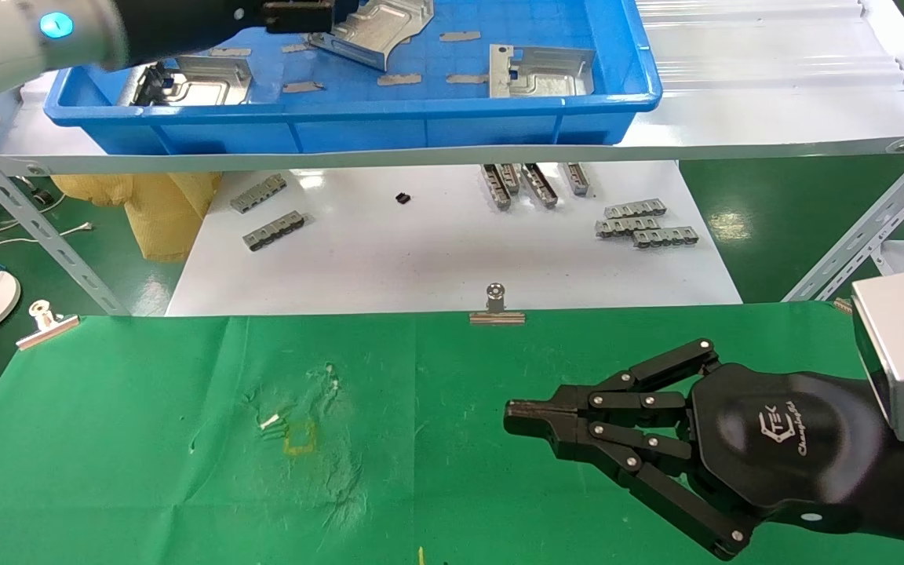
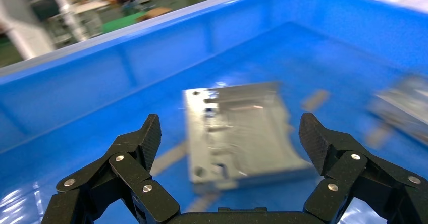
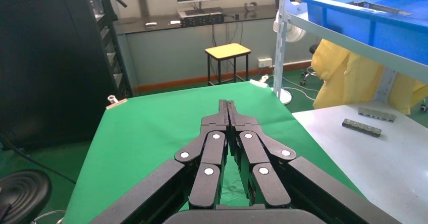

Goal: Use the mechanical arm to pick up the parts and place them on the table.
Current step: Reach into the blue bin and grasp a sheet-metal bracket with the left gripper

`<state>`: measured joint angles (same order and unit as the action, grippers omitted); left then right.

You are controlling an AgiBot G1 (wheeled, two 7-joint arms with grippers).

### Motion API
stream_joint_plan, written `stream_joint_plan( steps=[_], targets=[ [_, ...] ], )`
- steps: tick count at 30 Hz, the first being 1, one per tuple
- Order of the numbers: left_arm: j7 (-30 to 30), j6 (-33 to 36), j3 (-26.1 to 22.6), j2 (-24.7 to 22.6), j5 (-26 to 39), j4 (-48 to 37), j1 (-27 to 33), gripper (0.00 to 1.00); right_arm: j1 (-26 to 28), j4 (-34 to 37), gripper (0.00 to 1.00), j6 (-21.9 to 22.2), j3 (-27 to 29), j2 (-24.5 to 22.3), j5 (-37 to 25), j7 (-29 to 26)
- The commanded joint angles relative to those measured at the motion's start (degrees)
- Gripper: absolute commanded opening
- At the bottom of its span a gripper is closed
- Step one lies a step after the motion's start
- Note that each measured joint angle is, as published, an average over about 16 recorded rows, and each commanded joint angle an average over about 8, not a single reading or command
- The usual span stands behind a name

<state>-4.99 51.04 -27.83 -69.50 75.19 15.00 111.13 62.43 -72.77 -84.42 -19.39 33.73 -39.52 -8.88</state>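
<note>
left gripper [image 2: 229, 133]: spread wide inside the blue tray [image 2: 101, 77], hanging over a part.
part [image 2: 237, 133]: flat on tray floor, between the fingers.
right gripper [image 1: 526, 416]: pressed together, above green tabletop [image 1: 146, 408].

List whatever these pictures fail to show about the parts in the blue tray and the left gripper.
- Left gripper: in the head view its fingers run off the top edge.
- Plate between its open fingers: wrist view is motion-blurred; contact unclear.
- Plate at the tray's left end: half hidden by the left arm.
- Right gripper: shut, idle over the green cloth.
</note>
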Motion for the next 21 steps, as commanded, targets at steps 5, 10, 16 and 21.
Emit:
stream_joint_plan(
  steps=[5, 10, 16, 21],
  targets=[
    [1.88, -8.97, -1.16, -5.97, 2.51, -8.73, 3.36, 0.23, 0.0, 0.0, 1.0, 0.0, -0.01, 0.0, 0.0, 0.0],
    [2.82, -12.08, -1.88, -7.71, 3.41, -10.8, 3.88, 0.0, 0.0, 0.0, 1.0, 0.0, -0.01, 0.0, 0.01, 0.01],
    [2.18, -13.09, -2.03, -8.21, 2.88, -10.55, 3.66, 0.0, 0.0, 0.0, 1.0, 0.01, -0.02, -0.01, 0.01, 0.01],
    [-0.04, -13.93, -2.14, -8.34, 2.18, -10.61, 3.4, 0.0, 0.01, 0.0, 1.0, 0.01, -0.02, -0.01, 0.02, 0.01]
  ],
)
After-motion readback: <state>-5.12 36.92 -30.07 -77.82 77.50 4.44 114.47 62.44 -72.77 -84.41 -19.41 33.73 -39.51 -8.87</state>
